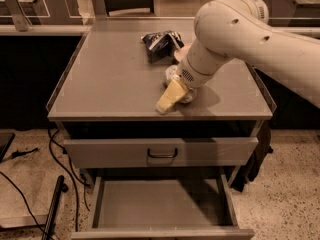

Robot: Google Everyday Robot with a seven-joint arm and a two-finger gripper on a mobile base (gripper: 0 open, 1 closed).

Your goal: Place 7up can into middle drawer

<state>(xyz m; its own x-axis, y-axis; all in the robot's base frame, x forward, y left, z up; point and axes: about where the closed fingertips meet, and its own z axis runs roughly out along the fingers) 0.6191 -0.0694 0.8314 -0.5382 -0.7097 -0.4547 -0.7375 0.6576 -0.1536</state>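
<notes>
The 7up can lies on the gray cabinet top near its front edge; only small white and silver parts show beside the gripper. My gripper, cream-coloured at the end of the big white arm, is down on the cabinet top right at the can, mostly covering it. The middle drawer is pulled open below, with a bare flat gray floor.
A dark blue-and-silver foil snack bag lies at the back of the cabinet top, just behind the gripper. A shut drawer front with a black bar handle sits above the open drawer. Black cables run on the floor to the left.
</notes>
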